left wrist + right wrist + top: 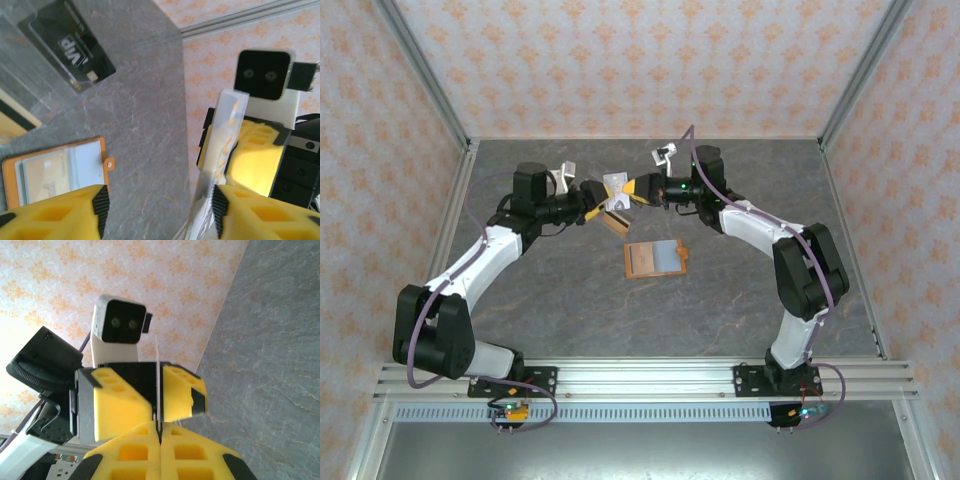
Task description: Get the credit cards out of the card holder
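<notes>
Top external view: the two arms meet above the middle of the tabletop (740, 300). The orange card holder (655, 258) lies open and flat on it, nearer the bases. A tan card (615, 222) lies just below the pincers. The right pincer (160, 432) is clenched on the edge of a thin pale piece (225, 145), held off the surface. The left pincer (159, 207) is released, its fingers apart on either side of that piece. A black card (67, 45) lies beyond the holder.
</notes>
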Controlling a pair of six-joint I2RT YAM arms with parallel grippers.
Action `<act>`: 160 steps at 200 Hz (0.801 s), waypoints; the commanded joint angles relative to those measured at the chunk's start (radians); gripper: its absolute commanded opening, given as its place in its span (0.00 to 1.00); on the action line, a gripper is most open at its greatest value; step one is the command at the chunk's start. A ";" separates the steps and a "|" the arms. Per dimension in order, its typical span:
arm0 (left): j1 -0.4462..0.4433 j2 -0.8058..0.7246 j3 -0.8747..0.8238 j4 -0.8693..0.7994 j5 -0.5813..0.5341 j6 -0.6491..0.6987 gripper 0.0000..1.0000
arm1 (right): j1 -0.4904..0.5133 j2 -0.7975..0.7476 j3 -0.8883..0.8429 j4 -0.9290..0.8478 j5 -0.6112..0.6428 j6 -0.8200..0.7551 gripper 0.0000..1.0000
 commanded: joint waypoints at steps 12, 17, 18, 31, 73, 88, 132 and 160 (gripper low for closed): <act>0.008 0.032 0.046 0.144 0.054 -0.054 0.45 | 0.018 0.004 0.036 0.040 -0.057 0.002 0.00; 0.007 0.035 0.045 0.160 0.057 -0.065 0.44 | 0.019 0.004 0.039 0.035 -0.059 0.000 0.00; 0.008 0.035 0.045 0.162 0.058 -0.067 0.44 | 0.019 0.004 0.039 0.033 -0.059 0.000 0.00; 0.007 0.037 0.042 0.190 0.065 -0.086 0.39 | 0.023 0.004 0.045 0.019 -0.064 -0.006 0.00; 0.007 0.006 0.027 0.222 0.050 -0.117 0.09 | 0.024 -0.025 0.054 -0.044 -0.027 -0.032 0.03; 0.007 -0.004 0.005 0.267 0.019 -0.170 0.00 | 0.032 -0.045 0.038 -0.020 0.021 0.016 0.22; 0.007 -0.037 -0.037 0.336 -0.092 -0.268 0.00 | 0.104 -0.082 -0.035 0.195 0.148 0.211 0.34; 0.008 -0.046 -0.052 0.345 -0.140 -0.302 0.00 | 0.107 -0.090 -0.092 0.329 0.223 0.302 0.22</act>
